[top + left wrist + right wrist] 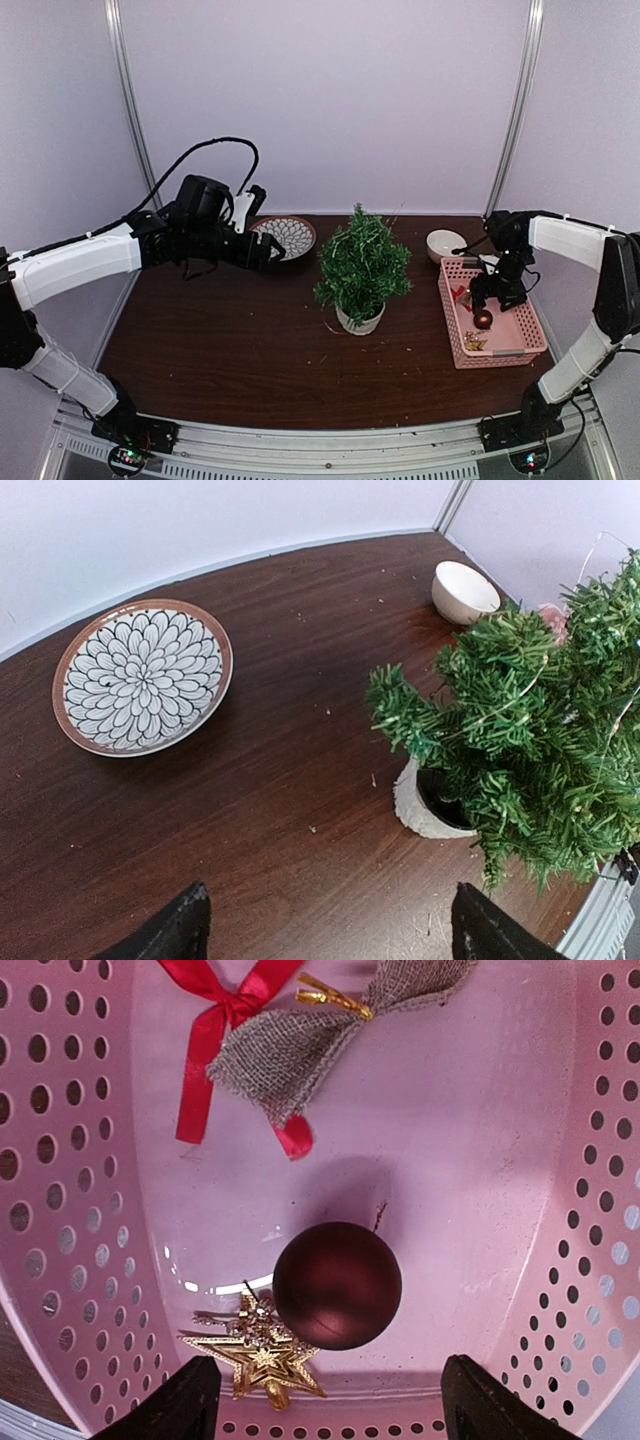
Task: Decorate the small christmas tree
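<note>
The small christmas tree [362, 262] stands mid-table in its white pot [360, 321], with no ornaments showing on it. It also shows in the left wrist view [540, 730]. A pink perforated basket [535, 330] at the right holds a dark red ball [337, 1285], a gold star [258, 1352], a red ribbon [212, 1035] and a burlap bow [300, 1045]. My right gripper [325, 1405] is open and empty, hovering over the ball in the basket; it shows in the top view [497, 293]. My left gripper [330, 935] is open and empty, raised left of the tree [268, 250].
A brown-rimmed white patterned plate [290, 235] lies behind the left gripper, also in the left wrist view [140, 675]. A small white bowl [445, 243] sits behind the basket, also in the left wrist view [463, 590]. White walls enclose the dark wooden table [230, 350].
</note>
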`<move>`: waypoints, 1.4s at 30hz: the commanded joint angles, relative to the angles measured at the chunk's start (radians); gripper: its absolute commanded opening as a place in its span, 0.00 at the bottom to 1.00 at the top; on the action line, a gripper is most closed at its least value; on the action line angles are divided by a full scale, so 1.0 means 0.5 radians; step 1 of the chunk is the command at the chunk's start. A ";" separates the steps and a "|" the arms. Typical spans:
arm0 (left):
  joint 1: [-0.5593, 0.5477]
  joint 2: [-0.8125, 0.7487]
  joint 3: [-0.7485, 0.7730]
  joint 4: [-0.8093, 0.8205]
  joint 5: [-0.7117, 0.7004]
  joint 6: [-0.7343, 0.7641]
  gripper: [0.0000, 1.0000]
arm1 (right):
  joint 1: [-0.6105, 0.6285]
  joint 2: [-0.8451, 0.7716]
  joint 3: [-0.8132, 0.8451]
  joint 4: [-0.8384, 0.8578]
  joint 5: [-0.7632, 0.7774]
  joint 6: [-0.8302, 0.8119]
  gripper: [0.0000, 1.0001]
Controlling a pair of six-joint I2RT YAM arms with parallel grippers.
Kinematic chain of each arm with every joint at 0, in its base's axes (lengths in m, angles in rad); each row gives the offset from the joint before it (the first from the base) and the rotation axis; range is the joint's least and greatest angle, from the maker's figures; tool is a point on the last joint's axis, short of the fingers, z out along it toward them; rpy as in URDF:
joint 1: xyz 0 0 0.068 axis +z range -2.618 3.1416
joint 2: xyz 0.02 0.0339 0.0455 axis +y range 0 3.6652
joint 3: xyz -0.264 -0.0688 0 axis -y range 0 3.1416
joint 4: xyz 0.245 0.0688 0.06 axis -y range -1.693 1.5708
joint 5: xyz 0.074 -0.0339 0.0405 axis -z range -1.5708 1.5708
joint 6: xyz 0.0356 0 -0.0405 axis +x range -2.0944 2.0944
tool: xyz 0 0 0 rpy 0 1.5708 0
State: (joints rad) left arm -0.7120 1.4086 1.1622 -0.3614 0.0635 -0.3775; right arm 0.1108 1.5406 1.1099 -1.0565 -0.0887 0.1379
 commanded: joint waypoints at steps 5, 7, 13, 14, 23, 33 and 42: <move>0.016 0.039 0.085 0.032 -0.014 0.063 0.83 | -0.061 0.207 0.028 0.057 0.022 0.039 0.78; 0.018 0.051 0.095 0.028 -0.008 0.072 0.83 | -0.066 0.253 0.036 0.078 -0.039 0.045 0.75; 0.019 0.067 0.117 0.018 -0.013 0.092 0.83 | -0.065 0.300 -0.005 0.136 -0.120 0.049 0.65; 0.019 0.071 0.117 0.017 -0.011 0.092 0.83 | -0.065 0.307 -0.014 0.145 -0.132 0.053 0.63; 0.019 0.041 0.121 0.005 -0.017 0.127 0.82 | -0.065 0.195 0.013 0.123 -0.161 0.070 0.41; 0.019 0.005 0.142 0.032 0.011 0.181 0.82 | -0.059 -0.175 0.208 0.092 -0.471 0.080 0.36; 0.019 -0.044 0.137 0.134 0.175 0.281 0.82 | 0.065 -0.416 0.390 0.265 -0.969 0.105 0.34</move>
State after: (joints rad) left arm -0.7120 1.4212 1.2026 -0.3653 0.0937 -0.2783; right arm 0.1059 1.3777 1.2659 -0.9859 -0.4305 0.1692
